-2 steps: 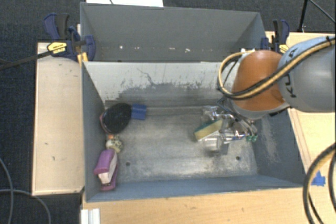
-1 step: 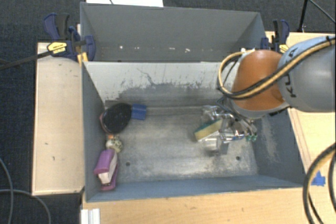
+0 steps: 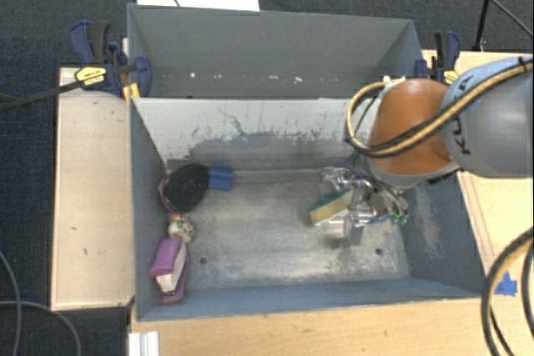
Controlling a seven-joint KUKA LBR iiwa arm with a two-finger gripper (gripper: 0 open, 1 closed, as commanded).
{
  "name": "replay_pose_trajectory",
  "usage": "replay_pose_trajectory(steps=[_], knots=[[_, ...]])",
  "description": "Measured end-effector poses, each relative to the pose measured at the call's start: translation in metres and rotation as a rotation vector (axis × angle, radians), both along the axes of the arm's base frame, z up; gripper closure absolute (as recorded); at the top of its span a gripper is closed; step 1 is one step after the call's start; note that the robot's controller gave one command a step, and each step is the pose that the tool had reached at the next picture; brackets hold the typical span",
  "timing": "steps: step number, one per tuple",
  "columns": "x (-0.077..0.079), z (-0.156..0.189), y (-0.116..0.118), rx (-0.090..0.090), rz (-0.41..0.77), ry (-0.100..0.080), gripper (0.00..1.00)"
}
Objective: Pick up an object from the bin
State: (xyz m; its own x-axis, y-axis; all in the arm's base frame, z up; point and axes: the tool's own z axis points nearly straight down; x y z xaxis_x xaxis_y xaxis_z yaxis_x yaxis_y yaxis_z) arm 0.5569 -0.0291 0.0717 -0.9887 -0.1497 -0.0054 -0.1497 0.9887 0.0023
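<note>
A: Edges and room first?

B: Floor of the bin [image 3: 250,137] is bare through the centre and toward 6 o'clock. The loose things keep to the 9 o'clock wall. A black rounded thing [image 3: 185,186] sits at 10 o'clock, with a small blue piece [image 3: 221,177] touching its 3 o'clock side. A purple item [image 3: 169,267] lies at 8 o'clock, in the near corner. A small pale bit [image 3: 180,229] sits between the black and the purple.

A: And the gripper?

B: The gripper [image 3: 350,219] is low at 3 o'clock on the floor, near that wall, below the orange cover [image 3: 409,129], well apart from the left-hand things.

A: Apart or together?

B: Cannot tell. A tilted yellow-green block [image 3: 328,208] touches its 9 o'clock side. Whether it is clamped is unclear.
</note>
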Motion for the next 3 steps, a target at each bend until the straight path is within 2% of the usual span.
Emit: replay_pose_trajectory(steps=[1, 2, 3], knots=[[0.001, 0.000, 0.000, 0.001, -0.004, -0.001, 0.00], [0.000, 0.000, 0.000, 0.001, -0.005, -0.001, 1.00], [0.002, 0.046, 0.000, -0.002, -0.007, -0.003, 1.00]])
